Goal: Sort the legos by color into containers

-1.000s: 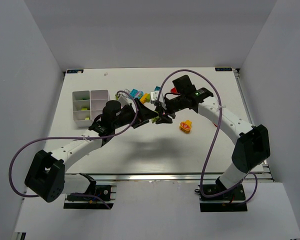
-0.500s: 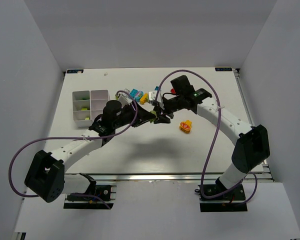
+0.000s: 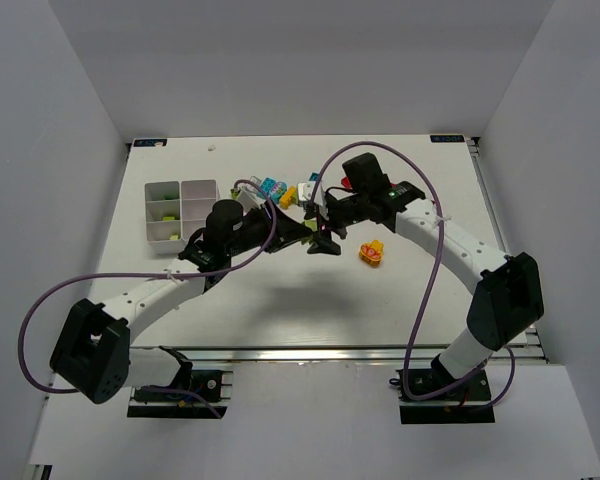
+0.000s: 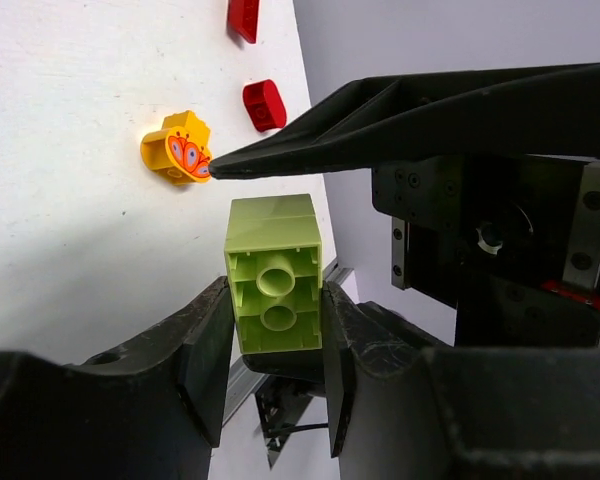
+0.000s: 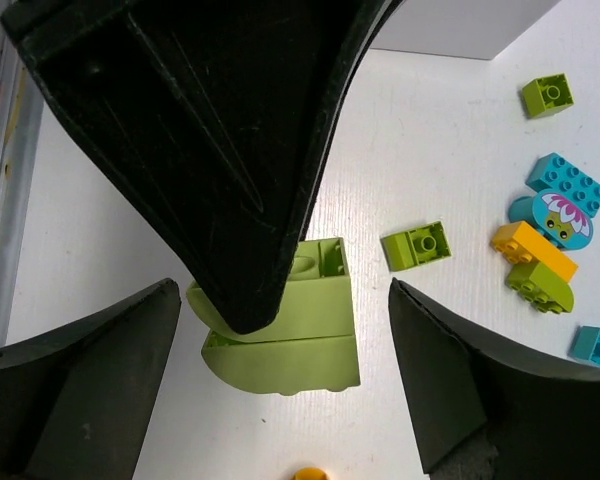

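firmly, left gripper pinches a lime brick by its sides; right gripper spread wide close by

A robot lab: white booth walls enclose the worktable.

One white tray was there, and two lime pieces lay inside the tray. To the right of the tray, the right wrist view showed four lime bricks, three cyan bricks and one orange brick. The left wrist view showed two red bricks and one yellow brick.
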Available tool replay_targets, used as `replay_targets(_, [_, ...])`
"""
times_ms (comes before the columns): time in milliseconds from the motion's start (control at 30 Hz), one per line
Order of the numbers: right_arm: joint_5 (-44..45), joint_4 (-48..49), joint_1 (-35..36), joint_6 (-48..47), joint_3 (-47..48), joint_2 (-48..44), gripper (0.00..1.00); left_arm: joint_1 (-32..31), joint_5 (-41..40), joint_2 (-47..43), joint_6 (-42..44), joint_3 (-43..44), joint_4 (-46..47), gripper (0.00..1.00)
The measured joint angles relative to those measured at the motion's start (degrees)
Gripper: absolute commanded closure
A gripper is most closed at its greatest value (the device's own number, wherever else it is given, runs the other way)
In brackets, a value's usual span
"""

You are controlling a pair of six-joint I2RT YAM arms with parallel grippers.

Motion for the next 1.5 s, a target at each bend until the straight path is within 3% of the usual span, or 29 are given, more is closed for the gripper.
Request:
replay_targets(167, [-2.05, 0.44, -0.52, 0.66, -1.66, -0.2, 0.11, 0.0, -0.09, -1.46, 3.69, -0.07, -2.34, 0.85])
replay_targets(367, [-8.44, -7.8, -3.87, -5.35, -0.85, 0.09, 0.11, 0.0, -0.74, -7.98, 11.21, -2.91, -5.62, 0.83])
replay_targets(767, [-17.73, -29.16, -3.15, -17.94, 16.72, 12.44, 0.11, -0.04, 0.15, -19.04, 29.46, -10.21, -6.21, 0.87])
replay_targets(967, [-18.88, -33.92, 0.11, -20.11, 19.1, 14.75, 0.11, -0.55, 1.27, -20.13, 36.52, -10.64, -6.56, 0.93])
replay_targets(1167, [-19.56, -36.0, 1.57, -20.44, 21.84, 16.11, 0.21, -1.14, 2.49, -19.47, 40.39, -10.64, -6.93, 0.95])
replay_targets(1333, [-19.71, -38.29, 1.77, -21.57, 25.94, 19.5, 0.42, -1.51, 2.67, -18.43, 42.1, -10.62, -7.54, 0.96])
replay_targets(1433, [-19.43, -40.13, 1.99, -22.43, 27.19, 21.35, 0.43, -1.51, 2.64, -18.34, 42.64, -10.62, -7.67, 0.96])
replay_targets(1500, [-18.93, -40.92, 2.27, -22.86, 27.21, 22.03, 0.38, -1.53, 2.67, -18.34, 42.93, -10.62, -7.69, 0.97])
